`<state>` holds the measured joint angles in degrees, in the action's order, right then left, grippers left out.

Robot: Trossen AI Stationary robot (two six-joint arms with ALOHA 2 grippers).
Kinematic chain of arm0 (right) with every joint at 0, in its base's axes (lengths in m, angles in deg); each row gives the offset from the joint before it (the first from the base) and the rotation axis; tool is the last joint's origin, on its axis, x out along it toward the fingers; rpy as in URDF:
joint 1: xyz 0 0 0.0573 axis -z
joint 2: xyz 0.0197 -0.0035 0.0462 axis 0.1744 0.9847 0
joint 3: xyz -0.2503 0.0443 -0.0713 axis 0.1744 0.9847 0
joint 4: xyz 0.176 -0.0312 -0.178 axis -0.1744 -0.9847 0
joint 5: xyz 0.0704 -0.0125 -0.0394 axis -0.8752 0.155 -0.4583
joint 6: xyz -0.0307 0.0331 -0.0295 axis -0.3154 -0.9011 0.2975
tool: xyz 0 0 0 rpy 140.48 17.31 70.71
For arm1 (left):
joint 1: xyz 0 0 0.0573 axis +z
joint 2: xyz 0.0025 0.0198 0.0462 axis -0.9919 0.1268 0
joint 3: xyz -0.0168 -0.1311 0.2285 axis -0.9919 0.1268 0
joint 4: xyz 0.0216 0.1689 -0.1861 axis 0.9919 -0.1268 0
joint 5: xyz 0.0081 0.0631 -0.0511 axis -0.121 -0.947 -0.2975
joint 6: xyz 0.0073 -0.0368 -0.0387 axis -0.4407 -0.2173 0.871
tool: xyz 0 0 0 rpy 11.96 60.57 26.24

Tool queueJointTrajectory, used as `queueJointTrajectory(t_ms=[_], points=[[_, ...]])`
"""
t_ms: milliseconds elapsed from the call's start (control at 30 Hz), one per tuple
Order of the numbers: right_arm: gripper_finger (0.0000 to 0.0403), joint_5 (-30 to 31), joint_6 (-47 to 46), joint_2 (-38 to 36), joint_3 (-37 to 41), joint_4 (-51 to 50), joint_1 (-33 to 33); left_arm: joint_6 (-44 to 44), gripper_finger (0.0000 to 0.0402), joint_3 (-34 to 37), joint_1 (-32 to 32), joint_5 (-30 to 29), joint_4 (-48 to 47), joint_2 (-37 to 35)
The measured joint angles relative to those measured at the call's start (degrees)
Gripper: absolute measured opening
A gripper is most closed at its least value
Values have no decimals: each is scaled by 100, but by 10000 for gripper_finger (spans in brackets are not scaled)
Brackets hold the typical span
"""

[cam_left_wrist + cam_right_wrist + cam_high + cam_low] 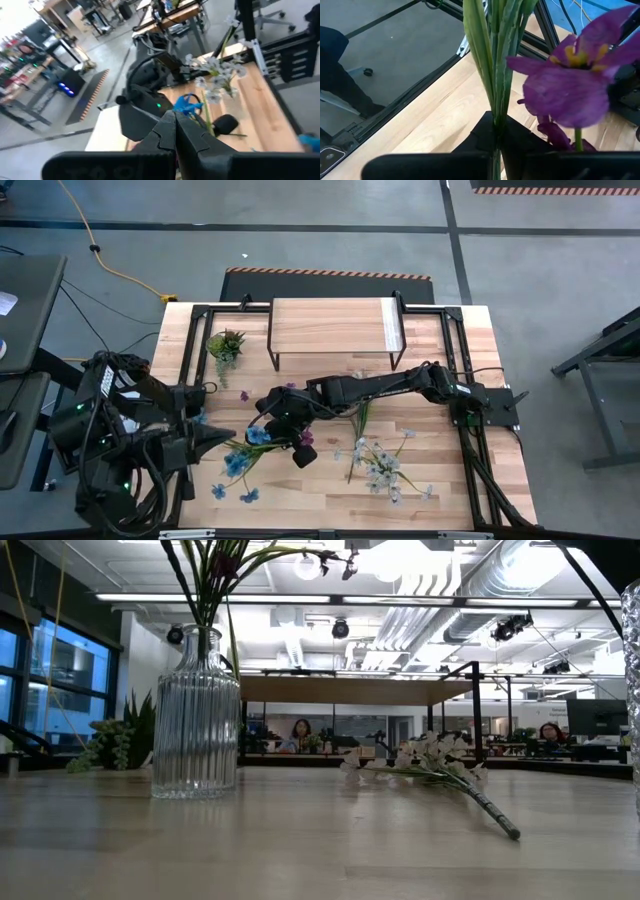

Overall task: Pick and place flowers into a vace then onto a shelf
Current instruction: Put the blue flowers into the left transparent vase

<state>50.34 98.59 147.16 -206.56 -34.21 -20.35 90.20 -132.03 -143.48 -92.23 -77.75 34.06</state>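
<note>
The right claw (496, 131) is closed on thin green stems of the blue flowers (570, 85) above the ribbed clear glass vase (196, 712), mid-counter; the white-pink spray (380, 465) lies near the counter's front edge; the left claw (218, 438) is closed and empty; the light wood shelf (332, 325) stands at the rear edge.

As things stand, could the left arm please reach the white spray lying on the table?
Probably not easily. The white spray lies on the table's right half, and the right arm, stretched across the middle with the blue flowers in its fingers, sits between it and the left gripper.
</note>
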Motion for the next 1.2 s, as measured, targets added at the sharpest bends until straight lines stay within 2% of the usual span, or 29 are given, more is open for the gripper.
queueJointTrajectory(t_ms=[100, 267, 433, 567, 633, 833, 1033, 1200], points=[[4, 0, 0, 1, -2, 2, 9, 319, 37, 0, -22, 68, 119, 0], [15, 0, -7, 0, 1, 40, 15, 1278, 37, -4, -404, 557, 103, -106], [10, -20, -7, -2, -2, 96, 17, 2047, 37, -2, -986, 584, 45, -90], [4, -78, -8, -2, 0, 206, 17, 2958, 37, -2, -1417, 591, -65, -47], [6, -93, -64, -4, -2, 244, 17, 3471, 37, -2, -1568, 785, -92, 38], [15, -10, -138, -4, -2, 238, 41, 4884, 37, -2, -1736, 1411, -92, 419], [4, 9, -95, -139, -2, 208, 50, 5763, 37, 30, -1723, 1818, -85, 899], [13, 27, -137, -198, -10, 197, 130, 6677, 37, 817, -1688, 1930, -104, 1010]])
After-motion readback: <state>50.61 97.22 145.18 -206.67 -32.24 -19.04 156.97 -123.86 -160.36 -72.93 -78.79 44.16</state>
